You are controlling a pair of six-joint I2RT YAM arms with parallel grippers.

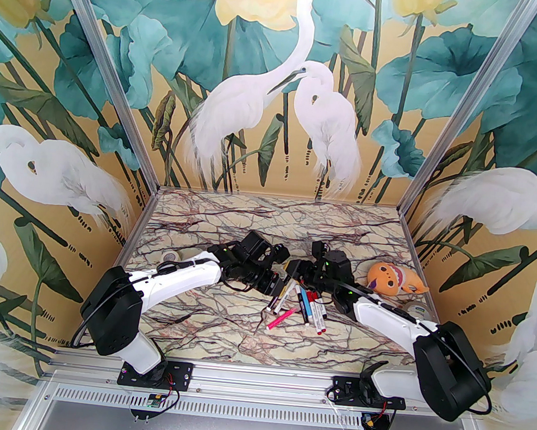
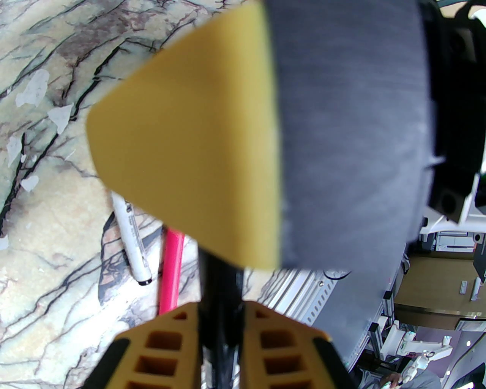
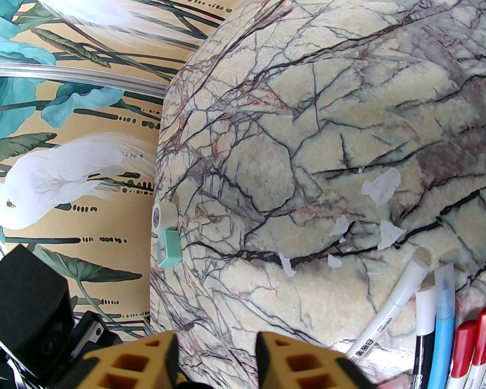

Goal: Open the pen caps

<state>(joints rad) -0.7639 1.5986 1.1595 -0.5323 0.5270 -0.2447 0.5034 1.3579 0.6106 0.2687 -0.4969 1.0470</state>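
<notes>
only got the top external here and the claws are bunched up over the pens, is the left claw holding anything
Observer: Yes. On the left wrist view the left claw is shut on a black pen.
Operator: and the other one, got the cap
Observer: Not that I can see. On the right wrist view the right claw stands open, bare table showing through the gap.
Operator: is that pen's cap on
Observer: Cannot tell. What looks like one finger of the right claw hides the pen's far end on the left wrist view.
</notes>
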